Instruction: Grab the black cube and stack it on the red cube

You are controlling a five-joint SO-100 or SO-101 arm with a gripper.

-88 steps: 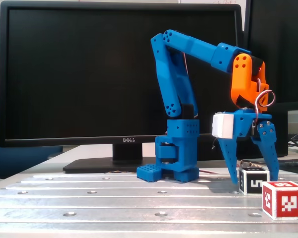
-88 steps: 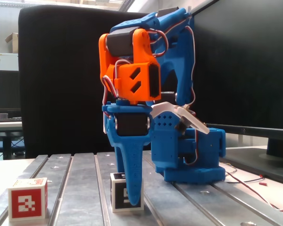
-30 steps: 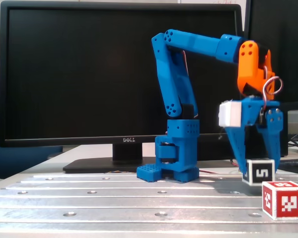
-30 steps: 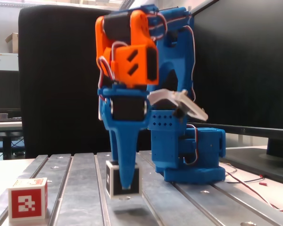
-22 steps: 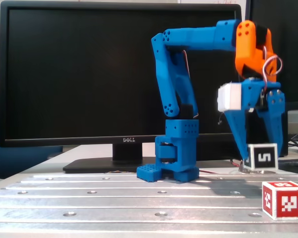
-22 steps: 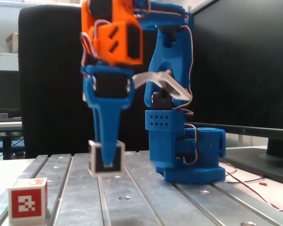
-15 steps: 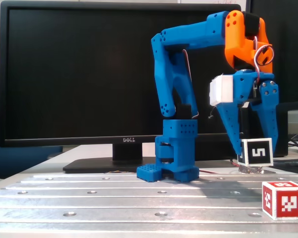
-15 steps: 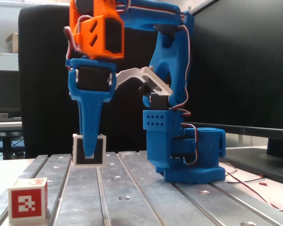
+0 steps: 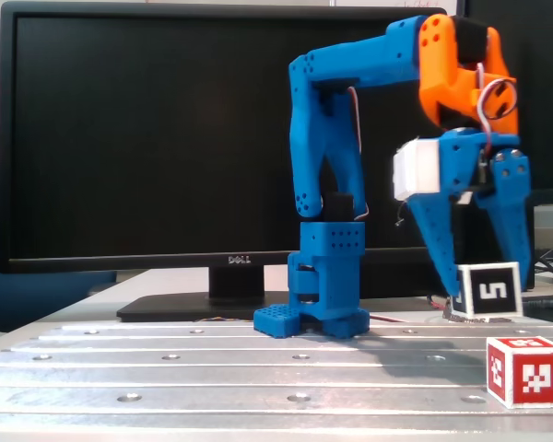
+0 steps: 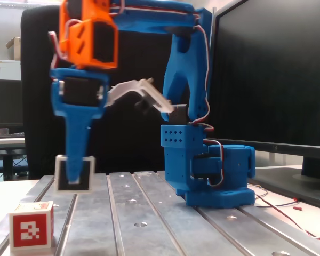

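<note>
- The arm (image 9: 350, 83) has the gripper (image 9: 487, 293) hanging fingers-down over the slatted metal table (image 9: 212, 368); its 2 blue fingers (image 9: 438, 239) are clamped on the black cube (image 9: 488, 290), which sits between their tips, clear of the table.
- Judged from this, the grab is done. Left to do: carry the black cube over the red cube (image 9: 525, 370), lower it squarely on top, and release.
- In a fixed view the red cube rests on the table below the fingertips and slightly to their right, so the 2 cubes look nearly aligned.
- In the other fixed view the held black cube (image 10: 73, 173) is offset to the right of the red cube (image 10: 32, 225), a gap the first hides; here the 2 fingers (image 10: 77, 144) overlap into 1 shape, so the grip itself is not readable.
</note>
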